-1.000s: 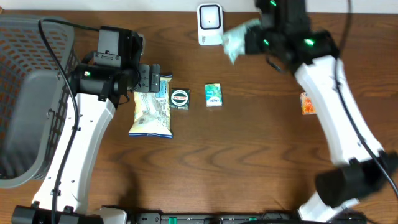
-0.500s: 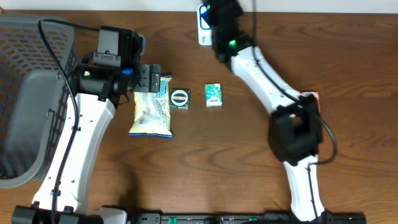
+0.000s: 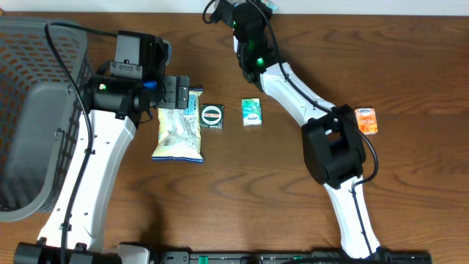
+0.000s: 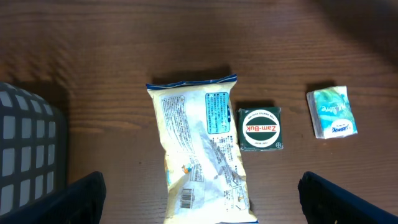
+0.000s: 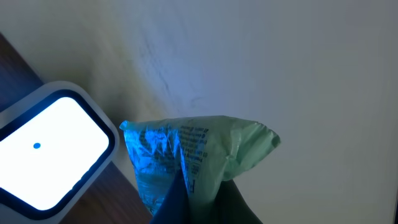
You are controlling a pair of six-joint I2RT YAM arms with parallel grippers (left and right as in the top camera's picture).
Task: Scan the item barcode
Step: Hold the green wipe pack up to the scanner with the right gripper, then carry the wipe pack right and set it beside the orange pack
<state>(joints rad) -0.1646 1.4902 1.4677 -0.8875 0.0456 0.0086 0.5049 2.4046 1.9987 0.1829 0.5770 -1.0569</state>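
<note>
Mid-scan: holding green packet (image 5: 199,155) in clenched right claw (image 5: 199,202) just beside the lit scanner (image 5: 50,155) at far edge of counter (image 3: 242,191), left claw (image 3: 177,91) released above snack bag (image 4: 202,155); probably needs packet rotated square to the scanner face until it reads.

Your dark wood-grain surface (image 3: 242,183) lies matt under a crinkled, glossy film snack bag (image 4: 202,149). At the far edge you see a shiny, creased green plastic packet (image 5: 193,162) beside the scanner (image 5: 50,155), smooth white plastic. At left, your basket (image 3: 37,55) is grey plastic mesh.
</note>
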